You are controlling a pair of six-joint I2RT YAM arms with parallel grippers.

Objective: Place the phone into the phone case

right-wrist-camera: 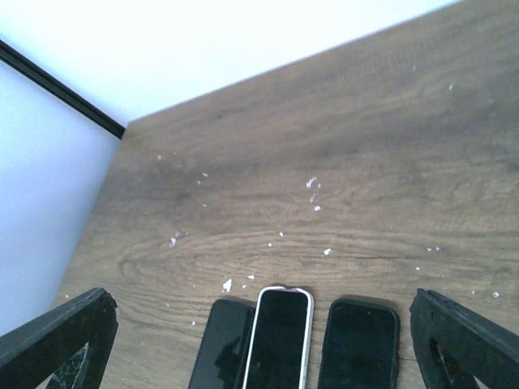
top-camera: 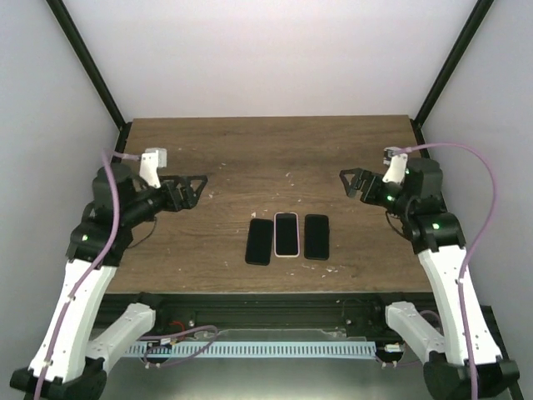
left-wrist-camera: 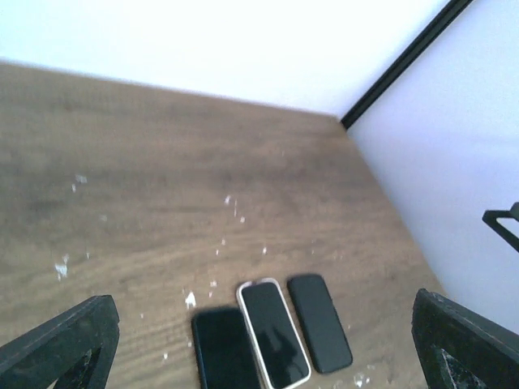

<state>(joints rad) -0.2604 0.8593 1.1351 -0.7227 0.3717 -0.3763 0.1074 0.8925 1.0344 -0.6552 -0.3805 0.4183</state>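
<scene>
Three phone-sized pieces lie side by side near the table's front edge. The left one is a bare glossy black phone [top-camera: 259, 242] [left-wrist-camera: 223, 350] [right-wrist-camera: 219, 344]. The middle one is a dark screen inside a white-rimmed case [top-camera: 286, 234] [left-wrist-camera: 273, 332] [right-wrist-camera: 280, 340]. The right one is a matte black piece with a raised rim [top-camera: 316, 237] [left-wrist-camera: 319, 322] [right-wrist-camera: 359, 344]; whether it is an empty case I cannot tell. My left gripper [top-camera: 196, 191] hovers open to their far left, holding nothing. My right gripper [top-camera: 350, 182] hovers open to their far right, also holding nothing.
The wooden table [top-camera: 266, 150] has small white flecks [right-wrist-camera: 312, 183] scattered behind the phones. White walls with black corner posts [top-camera: 87, 62] close in the back and sides. In each wrist view only the black fingers [left-wrist-camera: 61, 344] [right-wrist-camera: 466, 340] show at the lower corners.
</scene>
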